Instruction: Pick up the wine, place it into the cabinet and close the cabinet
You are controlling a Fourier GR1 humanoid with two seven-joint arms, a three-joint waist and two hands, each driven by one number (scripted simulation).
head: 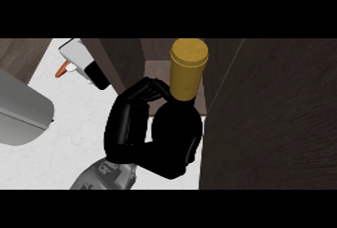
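The wine bottle [187, 75] has a black body and a gold top, and stands tall in the middle of the head view. My left hand [128, 120] comes up from the lower edge with its fingers curled round the bottle's body from the left. The bottle's gold top is in front of the open cabinet [153, 69], a dark brown box whose inside shows behind it. The cabinet door [270, 116] stands open and fills the right side. The hand hides part of the bottle's body. My right hand shows nowhere.
The white counter [59, 147] lies at the lower left. A grey rounded object [20, 116] sits at the left edge. A white and black item with an orange tip [82, 64] lies near the cabinet's left wall [121, 58].
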